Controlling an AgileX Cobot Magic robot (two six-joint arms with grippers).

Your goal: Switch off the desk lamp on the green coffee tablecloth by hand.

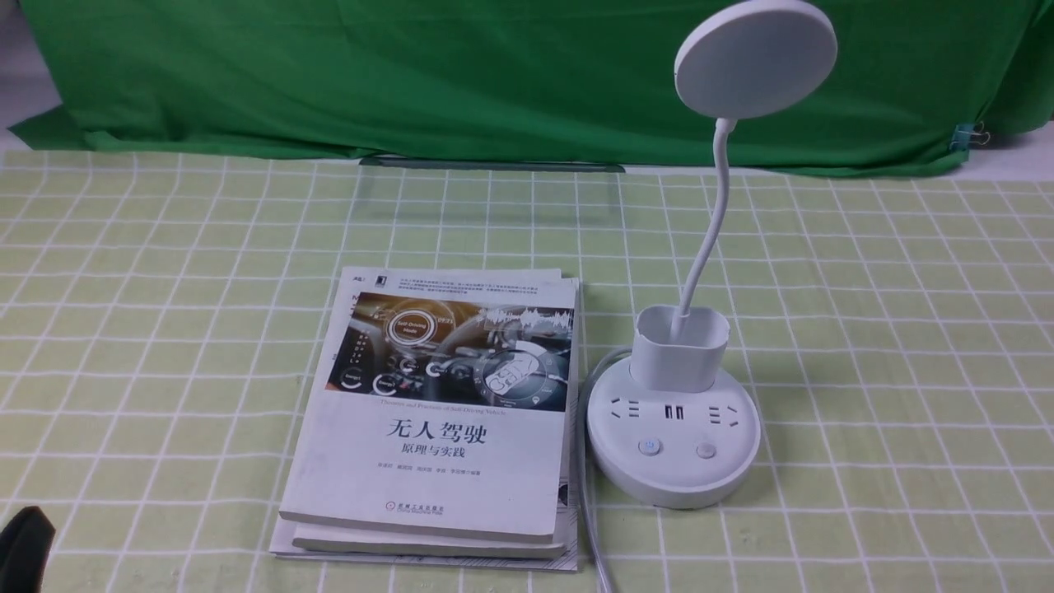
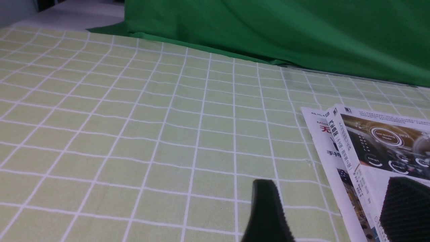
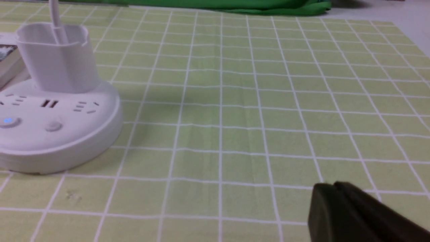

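Two black grippers up close: the left one (image 2: 329,211) has its jaws spread, the right one (image 3: 336,201) has them pressed together. Then there's the white desk lamp with a flat disc head (image 1: 675,486), standing upright on the pale green, white-gridded tablecloth (image 1: 889,395), right of the stacked paperback books (image 1: 461,494). Round base, two buttons, cup holder, thin bendy neck. Dark green cloth backdrop (image 1: 395,74) behind.

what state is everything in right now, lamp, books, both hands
desk lamp: standing upright, disc head tilted, power button glowing blue
books: closed, stacked flat
tablecloth: spread out, lightly creased
cable: connected at the lamp, other end out of view
left hand: open, empty
right hand: shut, empty
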